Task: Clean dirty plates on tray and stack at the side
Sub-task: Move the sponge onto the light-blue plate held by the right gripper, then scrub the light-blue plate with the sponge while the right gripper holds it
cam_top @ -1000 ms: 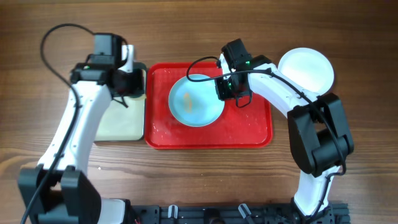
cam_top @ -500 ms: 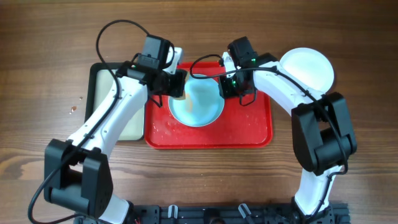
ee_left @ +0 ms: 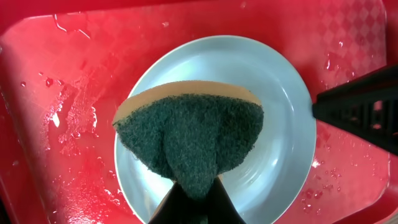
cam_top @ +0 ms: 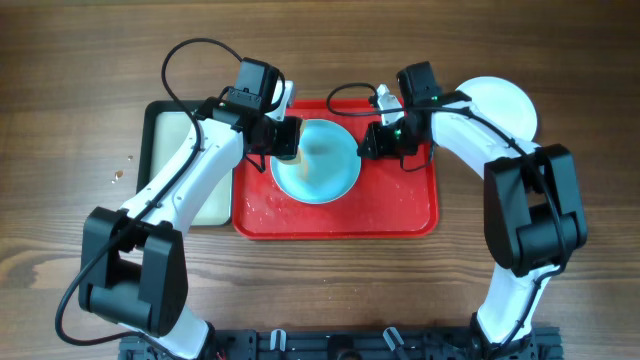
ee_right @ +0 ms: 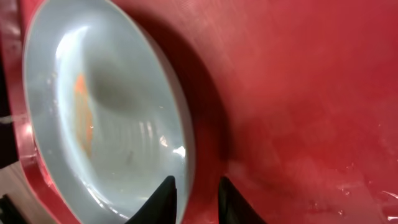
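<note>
**A:** Overhead view first: where is the turquoise plate [cam_top: 325,178] lying?

**B:** It is sitting inside the red tray [cam_top: 400,212], near the middle. Water droplets [ee_left: 59,118] are glistening on the tray around it.

**A:** And the left gripper [ee_left: 189,198]?

**B:** Its fingers are pinching a green-faced sponge [ee_left: 189,140]. It is hanging over the plate's 10 o'clock part, and I cannot tell if it is touching.

**A:** What is the right gripper [ee_right: 196,198] doing?

**B:** It is moving in to grip the plate's 3 o'clock rim. Its 2 fingertips are standing slightly apart, gripping nothing, with red tray showing between them. An orange smear [ee_right: 81,106] is showing on the plate.

**A:** Anything else?

**B:** 1 white plate [cam_top: 505,100] is lying on the table [cam_top: 580,270] at the tray's 2 o'clock, with the right arm [cam_top: 465,140] partly covering it. A black-rimmed tray [cam_top: 190,195] is sitting against the red tray's 9 o'clock side.
</note>
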Controlling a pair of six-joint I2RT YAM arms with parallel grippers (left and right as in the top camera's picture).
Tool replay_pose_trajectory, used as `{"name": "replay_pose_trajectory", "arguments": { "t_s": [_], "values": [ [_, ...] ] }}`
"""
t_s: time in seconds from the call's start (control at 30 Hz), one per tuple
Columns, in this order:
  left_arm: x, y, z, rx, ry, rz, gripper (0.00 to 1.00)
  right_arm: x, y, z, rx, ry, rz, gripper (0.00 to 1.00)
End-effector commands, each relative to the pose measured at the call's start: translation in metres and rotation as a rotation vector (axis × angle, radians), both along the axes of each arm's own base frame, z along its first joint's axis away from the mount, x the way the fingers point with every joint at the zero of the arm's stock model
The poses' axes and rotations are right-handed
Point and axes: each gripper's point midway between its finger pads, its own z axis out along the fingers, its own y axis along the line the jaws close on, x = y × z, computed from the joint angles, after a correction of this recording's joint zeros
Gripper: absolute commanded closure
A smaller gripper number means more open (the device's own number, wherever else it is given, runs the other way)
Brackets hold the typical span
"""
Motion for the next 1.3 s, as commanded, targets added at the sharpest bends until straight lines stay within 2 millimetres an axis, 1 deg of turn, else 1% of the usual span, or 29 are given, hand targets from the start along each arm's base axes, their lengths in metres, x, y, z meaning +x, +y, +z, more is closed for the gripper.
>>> {"name": "replay_pose_trajectory", "arguments": {
  "t_s": [0.0,0.1,0.17,0.27,0.47,0.6,0.67,0.73,0.83,0.93,1.07,1.13,1.27],
  "values": [
    [0.005,-0.005,0.003,-0.028,-0.004,0.011,0.96,-0.006,0.007,0.003,0.046,0.021,-0.033,0.83],
    [0.005,-0.005,0.003,-0.028,-0.004,0.011,0.96,-0.005,0.007,0.003,0.049,0.018,-0.032,0.88],
    [0.005,-0.005,0.003,-0.028,-0.004,0.011,0.96,-0.005,0.007,0.004,0.048,0.016,-0.033,0.89],
    [0.005,-0.005,0.003,-0.028,-0.003,0.011,0.96,-0.004,0.007,0.004,0.049,0.013,-0.033,0.96],
    [0.004,-0.005,-0.004,-0.03,0.022,0.036,0.96,-0.005,0.012,0.004,0.053,0.023,-0.045,0.96],
    [0.002,-0.006,-0.009,-0.027,0.042,0.042,0.96,-0.005,0.023,0.006,0.064,0.022,-0.054,0.96],
    [0.0,-0.008,-0.01,-0.026,0.046,0.035,0.96,-0.003,0.028,0.006,0.056,0.023,-0.085,0.96],
    [0.0,-0.009,-0.01,-0.029,0.051,0.045,0.96,-0.001,0.026,0.0,0.003,0.017,-0.119,0.96],
    [-0.001,-0.009,-0.01,-0.028,0.055,0.046,0.96,0.001,0.025,0.003,-0.001,0.016,-0.137,0.96],
    [-0.002,-0.008,-0.01,-0.026,0.058,0.046,0.96,0.007,0.021,0.012,-0.022,-0.028,-0.152,0.96],
    [-0.002,-0.008,-0.011,-0.026,0.058,0.046,0.96,0.015,0.005,0.025,-0.103,-0.093,-0.204,0.96],
    [-0.002,-0.008,-0.01,-0.027,0.058,0.046,0.96,0.014,0.0,0.028,-0.133,-0.1,-0.213,0.96],
    [-0.002,-0.008,-0.01,-0.027,0.059,0.049,0.96,0.006,0.005,0.025,-0.161,-0.084,-0.215,0.96]
  ]
}}
